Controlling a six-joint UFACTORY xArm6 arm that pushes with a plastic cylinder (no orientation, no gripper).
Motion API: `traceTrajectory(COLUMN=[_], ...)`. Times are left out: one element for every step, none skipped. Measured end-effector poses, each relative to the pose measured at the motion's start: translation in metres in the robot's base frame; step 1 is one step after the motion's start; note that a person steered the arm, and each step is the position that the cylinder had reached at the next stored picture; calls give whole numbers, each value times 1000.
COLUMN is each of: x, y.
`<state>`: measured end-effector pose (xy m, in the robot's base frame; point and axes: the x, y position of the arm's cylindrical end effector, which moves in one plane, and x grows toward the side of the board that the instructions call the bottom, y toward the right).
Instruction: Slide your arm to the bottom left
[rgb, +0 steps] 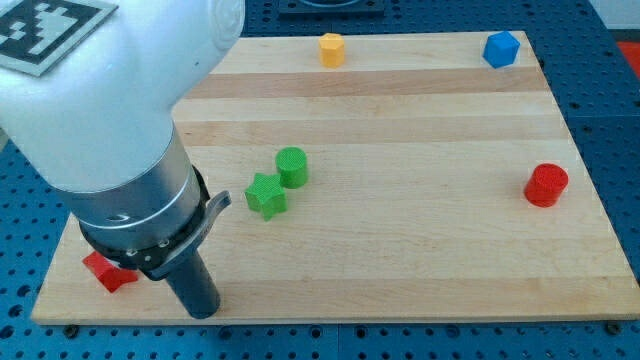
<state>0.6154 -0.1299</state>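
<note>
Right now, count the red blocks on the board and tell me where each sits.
2. The red cylinder sits near the view's right edge. The other red block lies at the bottom left, partly hidden behind the arm, left of my tip. Others may be hidden.

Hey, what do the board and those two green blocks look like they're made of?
The board looks like pale wood: lengthwise strips with visible grain and a matte surface. The green star block and the green round block look like matte plastic, evenly coloured with no shine, though that's my guess. My tip rests near the board's bottom left.
</note>
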Motion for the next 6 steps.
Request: traceTrajectory(x=[4, 4, 2, 3, 3, 3], y=[-9, -25, -25, -96, -136, -136])
